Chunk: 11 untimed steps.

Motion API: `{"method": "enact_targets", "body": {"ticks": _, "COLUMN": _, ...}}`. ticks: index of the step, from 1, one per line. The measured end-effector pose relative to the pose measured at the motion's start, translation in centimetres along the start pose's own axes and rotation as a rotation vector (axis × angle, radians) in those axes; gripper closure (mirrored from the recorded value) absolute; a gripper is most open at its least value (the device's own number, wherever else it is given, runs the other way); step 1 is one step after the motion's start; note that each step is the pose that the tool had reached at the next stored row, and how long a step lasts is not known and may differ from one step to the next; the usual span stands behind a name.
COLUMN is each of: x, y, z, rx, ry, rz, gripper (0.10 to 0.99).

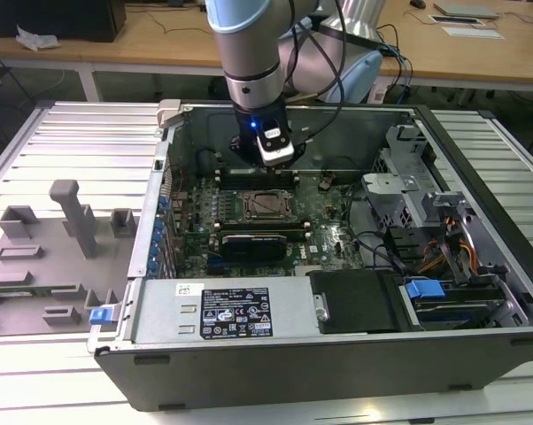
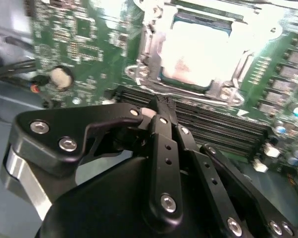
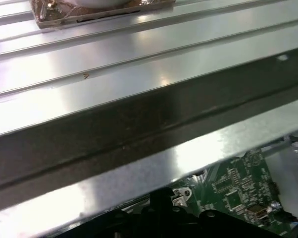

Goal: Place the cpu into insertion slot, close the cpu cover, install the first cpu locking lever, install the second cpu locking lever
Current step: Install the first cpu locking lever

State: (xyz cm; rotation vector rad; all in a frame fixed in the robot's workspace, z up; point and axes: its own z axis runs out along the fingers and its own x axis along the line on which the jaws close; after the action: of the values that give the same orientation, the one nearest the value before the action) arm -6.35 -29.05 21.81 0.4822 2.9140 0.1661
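Note:
The insertion slot (image 1: pixel 265 205) sits mid-motherboard in the open computer case. In the second wrist view the cpu (image 2: pixel 196 47) lies in the insertion slot (image 2: pixel 139 69), its pale face showing through the window of the cpu cover (image 2: pixel 238 67), which lies flat around it. My gripper (image 2: pixel 160 106) hovers over the black memory slots (image 2: pixel 213 124) just beside the socket, its black fingers (image 2: pixel 161 148) drawn together at the tips with nothing clearly between them. In the exterior view the gripper (image 1: pixel 270 166) hangs just behind the socket. I cannot make out how the locking levers lie.
A black card (image 1: pixel 262 241) runs in front of the socket. Drive cages and cables (image 1: pixel 426 221) fill the exterior view's right of the case. The power supply (image 1: pixel 222 314) lines the near wall. A grey fixture tray (image 1: pixel 54 248) stands outside. The case wall (image 3: pixel 139 124) rises close behind the gripper.

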Motion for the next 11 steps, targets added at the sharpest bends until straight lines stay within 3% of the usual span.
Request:
{"method": "enact_targets", "body": {"ticks": 1, "x": -0.04, "y": 0.01, "z": 0.02, "rx": 0.006, "ry": 0.0168, "rz": 0.001, "gripper": 0.980}}
{"method": "enact_targets", "body": {"ticks": 4, "x": -0.05, "y": 0.00, "z": 0.01, "rx": 0.007, "ry": 0.0200, "rz": 0.002, "gripper": 0.980}}
{"method": "enact_targets", "body": {"ticks": 7, "x": -0.15, "y": -0.29, "z": -0.01, "rx": 0.024, "ry": 0.0164, "rz": -0.001, "gripper": 0.980}}
{"method": "enact_targets", "body": {"ticks": 11, "x": -0.35, "y": -0.86, "z": -0.06, "rx": 0.062, "ry": 0.0201, "rz": -0.007, "gripper": 0.980}}
